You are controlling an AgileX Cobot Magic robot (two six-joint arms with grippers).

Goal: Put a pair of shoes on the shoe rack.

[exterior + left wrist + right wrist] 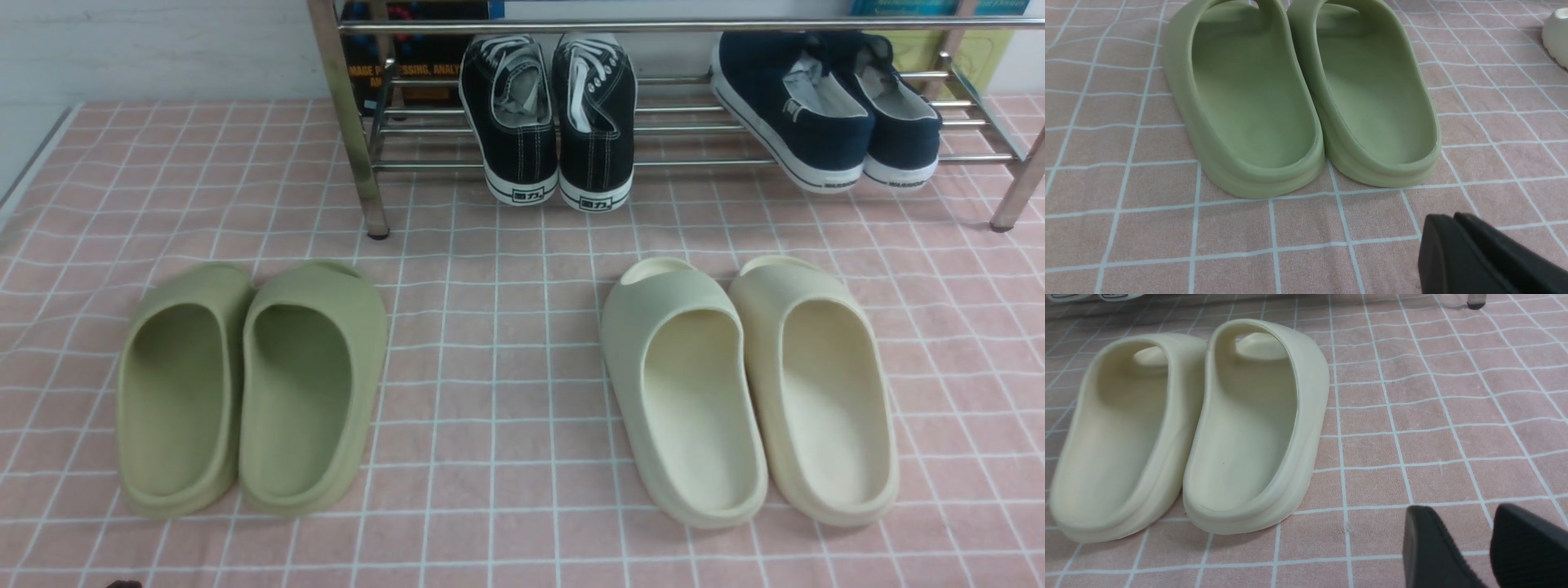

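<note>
Lifting these two black canvas sneakers (549, 122) should take little force: the uppers look light and pliable, the rubber soles firmer and grippier. They sit at twelve o'clock in the front view, side by side on the lower bars of the shoe rack (351, 122), heels jutting past the front bar, so the placing looks done. If either needs straightening, the stiff heel counter is the best place to take hold, one finger inside the collar and one outside; the tongue and laces would only fold.

The left pincer (1452, 222) is narrow, its tips together with nothing between them, poised over the floor near the green slides (314, 388). The right pincer (1464, 510) is partly open and empty, its fingers beside the cream slides (837, 400), which lie at four o'clock in the front view. Both pincers are well apart from the sneakers.
</note>
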